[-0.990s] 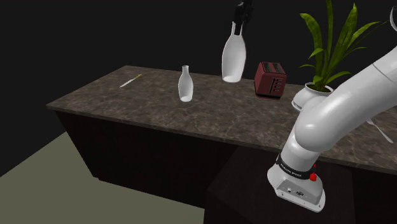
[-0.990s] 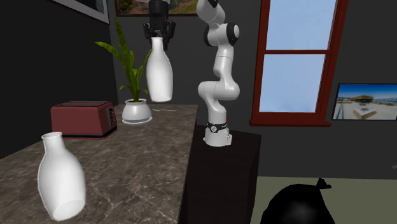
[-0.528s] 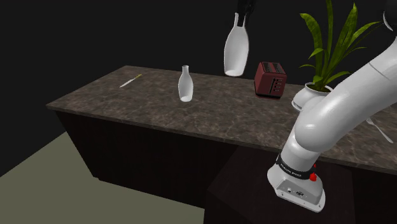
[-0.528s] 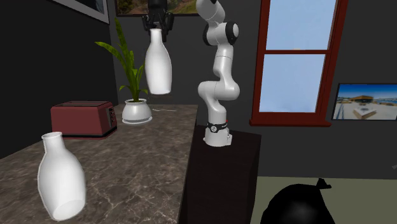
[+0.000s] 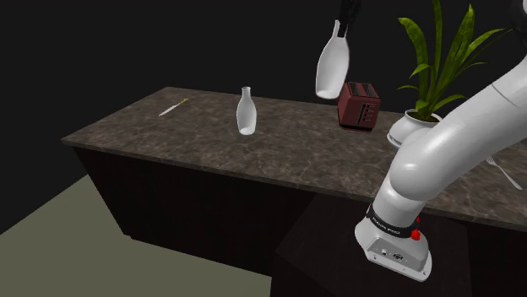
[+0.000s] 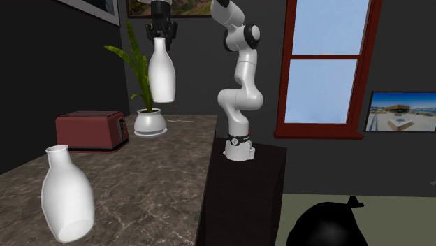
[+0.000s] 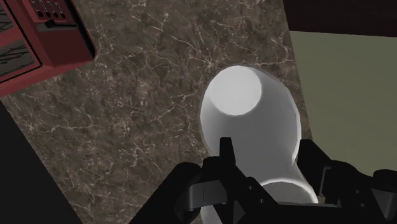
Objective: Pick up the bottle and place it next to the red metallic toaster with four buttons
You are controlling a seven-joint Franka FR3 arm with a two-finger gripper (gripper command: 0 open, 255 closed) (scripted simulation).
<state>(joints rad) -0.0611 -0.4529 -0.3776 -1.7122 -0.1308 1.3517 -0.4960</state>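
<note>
Clamped on the neck of the white bottle (image 5: 333, 63), the gripper (image 5: 343, 21) had carried it toward three o'clock in the shoulder view over the last second, leaving it high above the surface (image 5: 203, 135) at eleven o'clock of the red toaster (image 5: 359, 105), so lowering beside it likely remained

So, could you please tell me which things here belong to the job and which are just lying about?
In the job:
held white bottle, clasped by the pincer above the counter
red toaster

Lying about:
other white bottle, standing on the counter
potted plant
thin utensil near the counter's far end
</note>
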